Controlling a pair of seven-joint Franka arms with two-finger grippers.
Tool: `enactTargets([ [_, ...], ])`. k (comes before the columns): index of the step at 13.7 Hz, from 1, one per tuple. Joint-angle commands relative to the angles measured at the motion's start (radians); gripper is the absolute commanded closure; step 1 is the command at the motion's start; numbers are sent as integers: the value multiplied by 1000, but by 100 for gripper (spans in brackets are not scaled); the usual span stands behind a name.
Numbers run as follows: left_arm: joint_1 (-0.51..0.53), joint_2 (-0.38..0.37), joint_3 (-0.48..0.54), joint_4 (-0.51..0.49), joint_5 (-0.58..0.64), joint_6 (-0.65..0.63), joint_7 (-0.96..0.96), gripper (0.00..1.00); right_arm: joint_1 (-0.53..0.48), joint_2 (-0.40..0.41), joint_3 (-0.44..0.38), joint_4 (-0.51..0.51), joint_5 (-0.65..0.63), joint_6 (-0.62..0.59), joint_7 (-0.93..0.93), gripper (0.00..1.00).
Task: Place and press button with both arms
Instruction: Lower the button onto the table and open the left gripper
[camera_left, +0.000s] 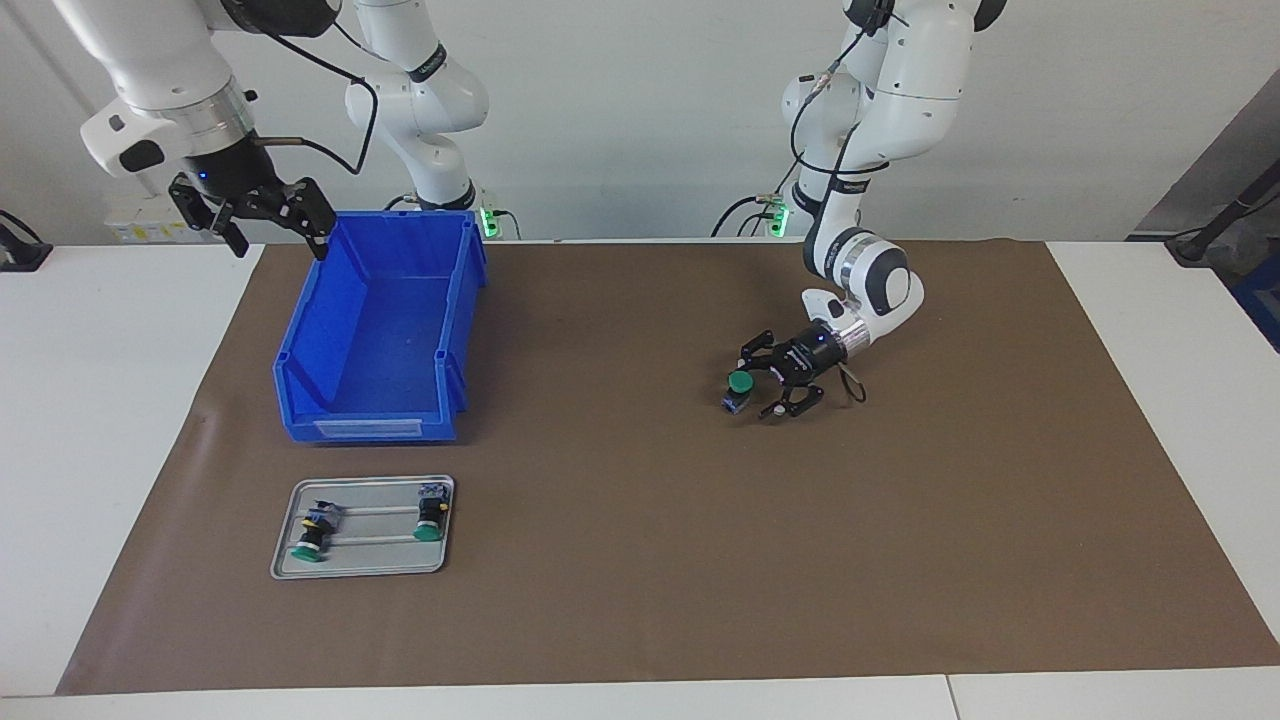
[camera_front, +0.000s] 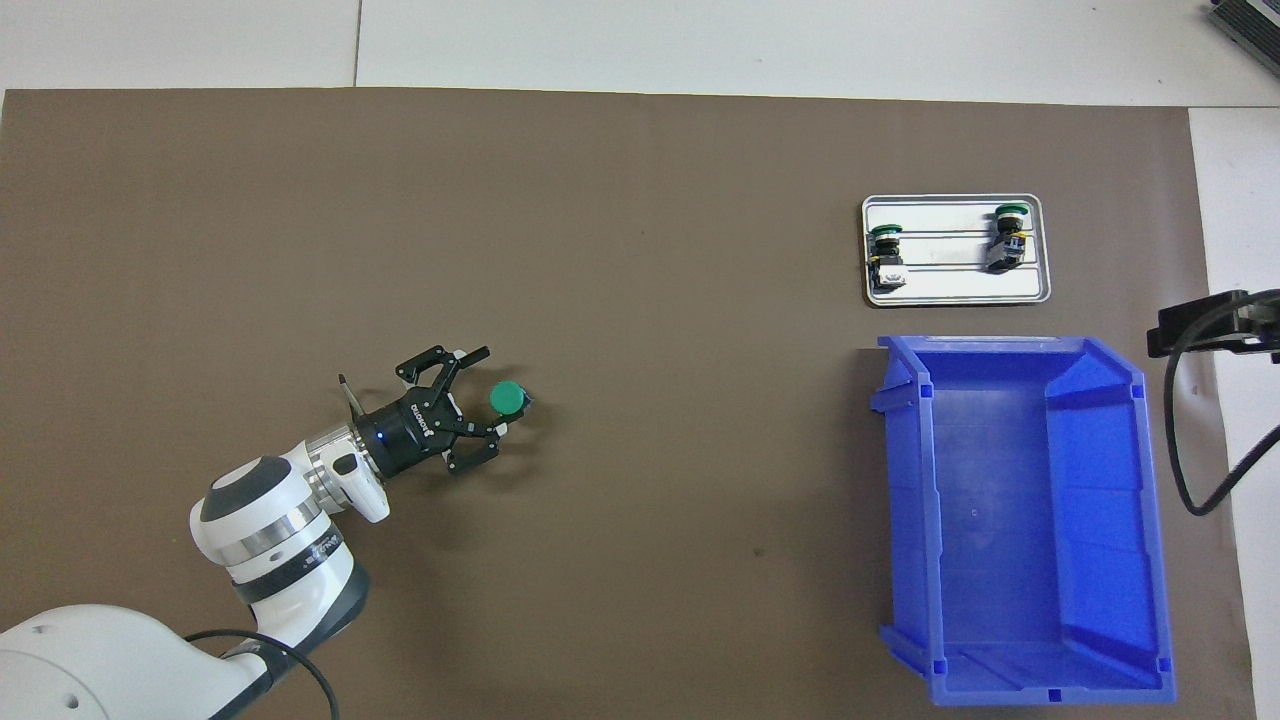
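A button with a green cap (camera_left: 740, 384) stands cap up on the brown mat, toward the left arm's end of the table. It also shows in the overhead view (camera_front: 508, 398). My left gripper (camera_left: 758, 383) is low over the mat with its fingers spread wide on either side of the button, and there are gaps to the button. In the overhead view the left gripper (camera_front: 490, 395) has the button at its fingertips. My right gripper (camera_left: 278, 238) is open and empty, raised near the end of the blue bin farthest from the robots. The right arm waits.
A blue bin (camera_left: 380, 425) stands empty at the right arm's end of the table, also in the overhead view (camera_front: 1020, 520). Farther from the robots than the bin, a small metal tray (camera_left: 370, 560) (camera_front: 950, 285) holds two more green-capped buttons lying on their sides.
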Motion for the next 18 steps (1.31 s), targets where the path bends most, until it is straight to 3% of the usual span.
enactTargets([
  [1,-19,-9,6,-20,-5,-11,-16,2,-3,-22,0,-24,10,-5,-10,0],
  [18,-51,-34,11,-32,-4,-7,-296,2,-3,-22,0,-24,10,-3,-10,0],
])
